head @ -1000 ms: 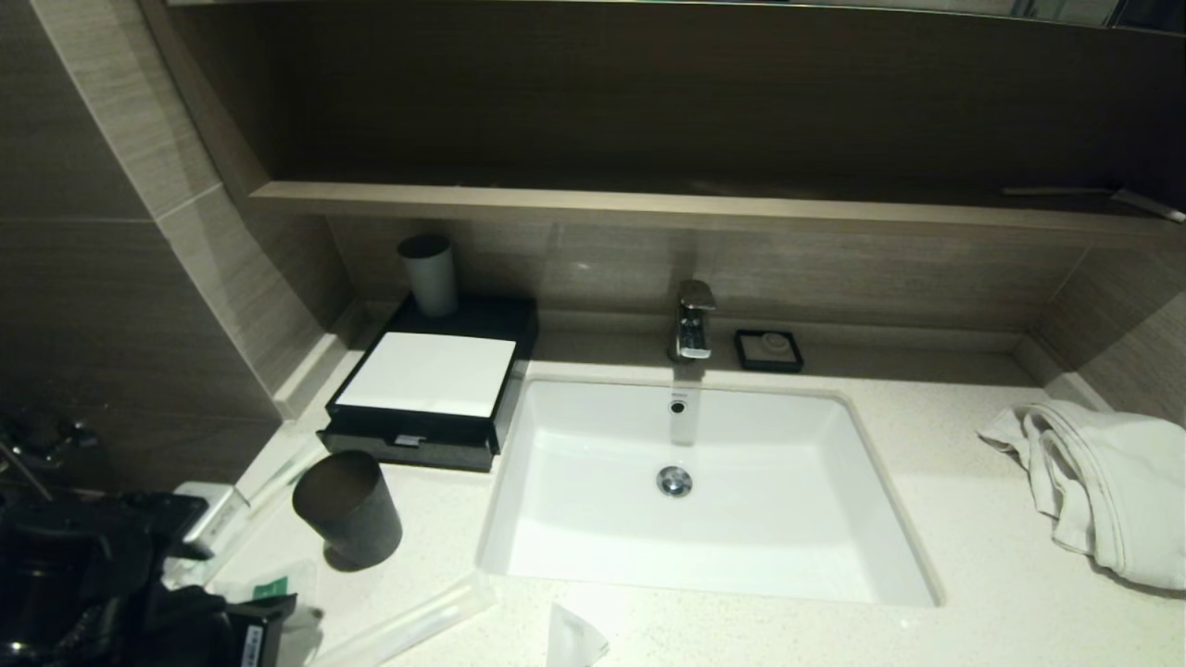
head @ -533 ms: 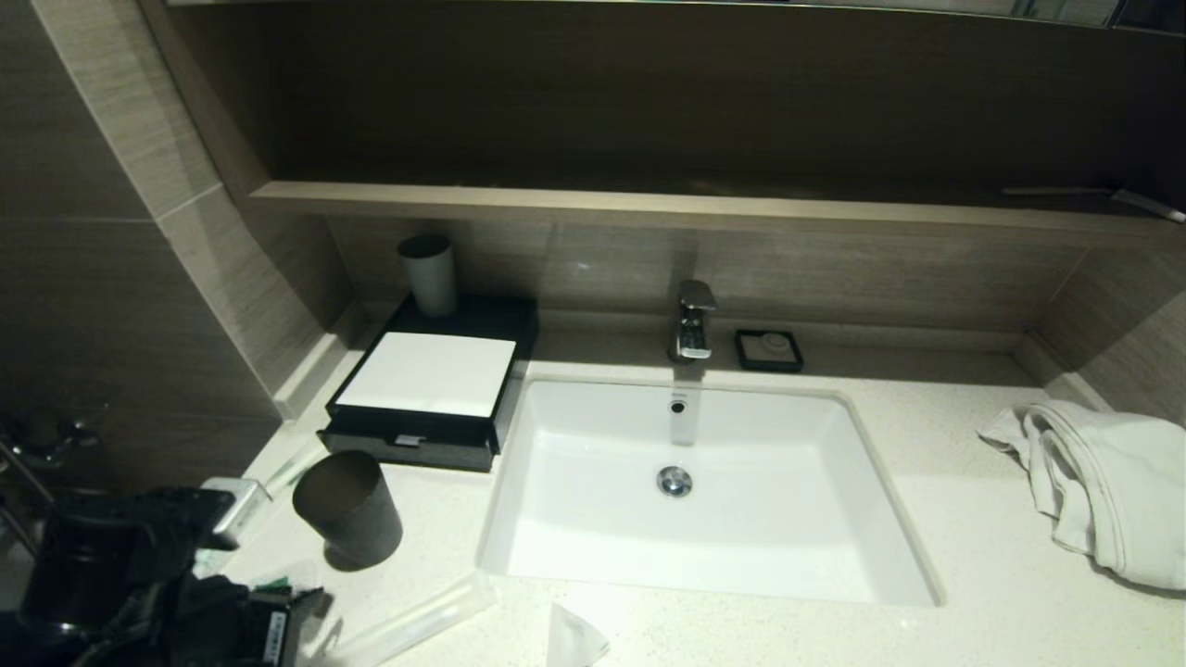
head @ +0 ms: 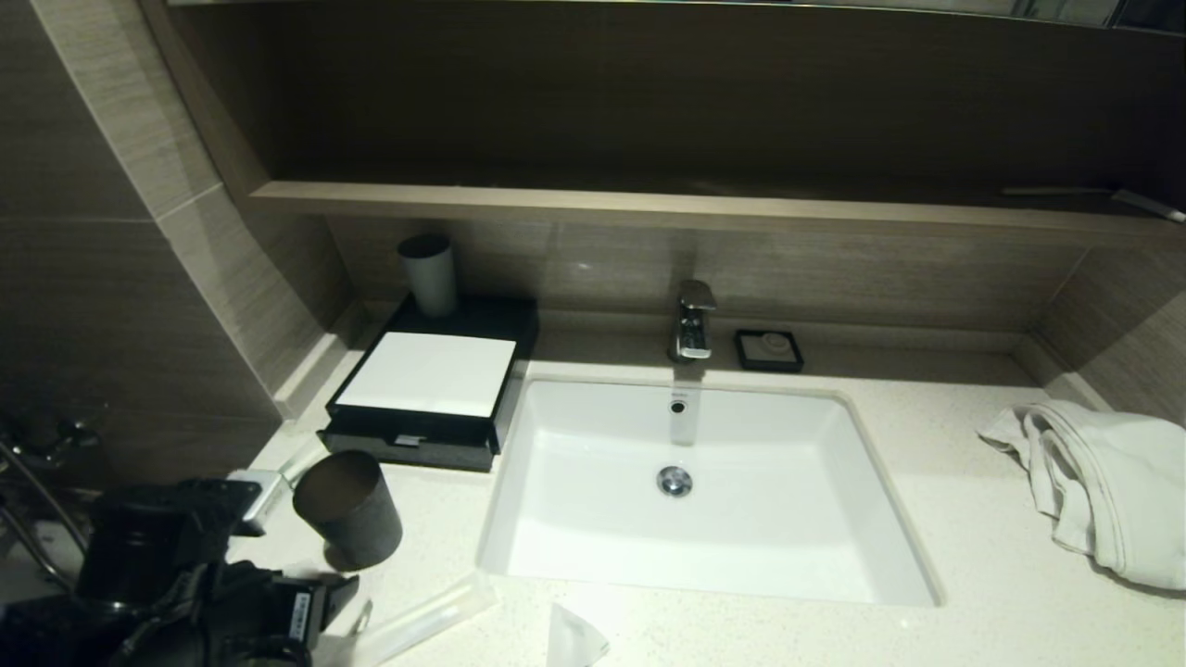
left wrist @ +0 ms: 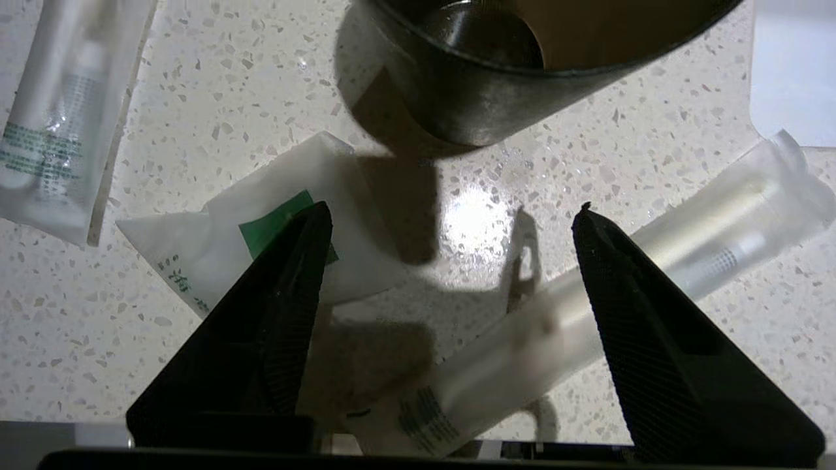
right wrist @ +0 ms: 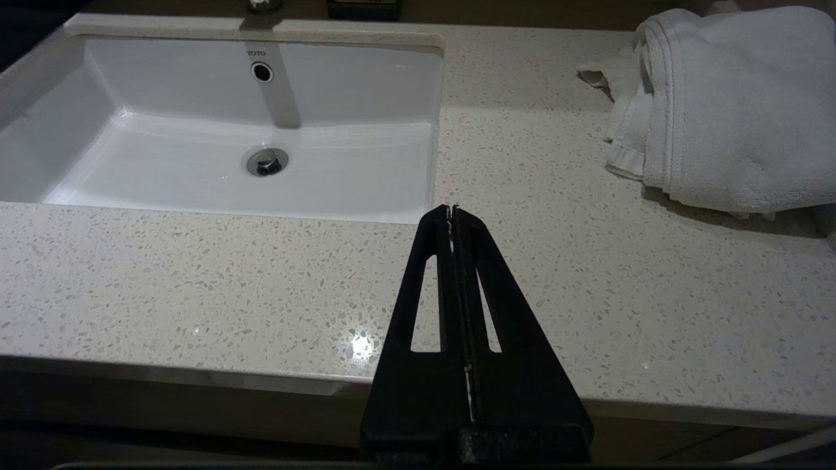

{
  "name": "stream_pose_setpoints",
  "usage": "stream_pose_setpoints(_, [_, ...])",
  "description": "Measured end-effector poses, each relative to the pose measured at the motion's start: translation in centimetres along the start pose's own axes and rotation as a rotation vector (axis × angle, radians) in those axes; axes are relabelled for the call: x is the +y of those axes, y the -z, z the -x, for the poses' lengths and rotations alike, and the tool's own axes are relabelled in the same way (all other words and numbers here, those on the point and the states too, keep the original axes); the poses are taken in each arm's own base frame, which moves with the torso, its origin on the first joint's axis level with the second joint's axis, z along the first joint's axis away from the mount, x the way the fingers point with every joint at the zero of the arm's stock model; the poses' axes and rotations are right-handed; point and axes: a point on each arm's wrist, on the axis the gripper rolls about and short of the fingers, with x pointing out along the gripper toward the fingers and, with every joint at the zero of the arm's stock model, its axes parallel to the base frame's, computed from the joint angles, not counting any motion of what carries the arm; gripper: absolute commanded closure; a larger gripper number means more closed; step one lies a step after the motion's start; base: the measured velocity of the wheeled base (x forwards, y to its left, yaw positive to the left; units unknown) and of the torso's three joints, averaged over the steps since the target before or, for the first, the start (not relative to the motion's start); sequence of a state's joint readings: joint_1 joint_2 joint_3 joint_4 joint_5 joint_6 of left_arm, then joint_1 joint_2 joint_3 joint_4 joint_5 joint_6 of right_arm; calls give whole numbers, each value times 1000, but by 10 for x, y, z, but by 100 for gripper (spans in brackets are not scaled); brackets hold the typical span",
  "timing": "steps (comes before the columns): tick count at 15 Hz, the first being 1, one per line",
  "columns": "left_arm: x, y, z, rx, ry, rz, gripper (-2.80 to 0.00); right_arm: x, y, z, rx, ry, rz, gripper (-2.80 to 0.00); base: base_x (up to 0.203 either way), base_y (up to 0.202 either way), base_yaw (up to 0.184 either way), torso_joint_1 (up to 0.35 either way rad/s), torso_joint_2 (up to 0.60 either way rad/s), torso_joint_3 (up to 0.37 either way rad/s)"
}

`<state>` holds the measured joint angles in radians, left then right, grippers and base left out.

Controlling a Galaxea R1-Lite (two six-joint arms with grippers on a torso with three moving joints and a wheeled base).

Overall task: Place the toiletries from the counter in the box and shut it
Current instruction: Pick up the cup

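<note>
My left gripper (left wrist: pixel 450 212) is open and empty, low over the counter (left wrist: pixel 215 78), at the bottom left of the head view (head: pixel 338 597). Between its fingers lies one end of a long translucent packet (left wrist: pixel 679 251), also seen in the head view (head: pixel 422 619). A short pouch with a green mark (left wrist: pixel 215 241) lies partly under one finger. Another long packet (left wrist: pixel 52 117) lies further off. A small white pouch (head: pixel 570 639) sits at the front edge. The black box (head: pixel 426 375) stands left of the sink, its front drawer (head: pixel 408 443) slightly out. My right gripper (right wrist: pixel 450 209) is shut and empty.
A dark grey cup (head: pixel 347 508) stands right beside my left gripper, also in the left wrist view (left wrist: pixel 496 85). A second cup (head: pixel 428 273) stands on the box's back. The white sink (head: pixel 862 519), tap (head: pixel 693 320), soap dish (head: pixel 769 350) and a white towel (head: pixel 1103 482) lie to the right.
My left arm has moved right and forward along the counter's front, now covering the green-marked pouch in the head view. Nothing else has moved.
</note>
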<state>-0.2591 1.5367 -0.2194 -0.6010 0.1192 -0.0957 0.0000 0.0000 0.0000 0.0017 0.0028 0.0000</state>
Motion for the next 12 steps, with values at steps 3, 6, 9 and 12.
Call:
stream_pose_setpoints(3, [-2,-2,-12,-14,-5,2,-280,0,0,0,0,0,0,0,0,0,0,0,0,0])
stream_pose_setpoints(6, [-3,-4,-23,-41,-3,6,-280,0,0,0,0,0,0,0,0,0,0,0,0,0])
stream_pose_setpoints(9, [-4,-5,-31,-63,-9,21,-280,0,0,0,0,0,0,0,0,0,0,0,0,0])
stream_pose_setpoints(12, [-4,-4,-34,-59,-9,23,-280,0,0,0,0,0,0,0,0,0,0,0,0,0])
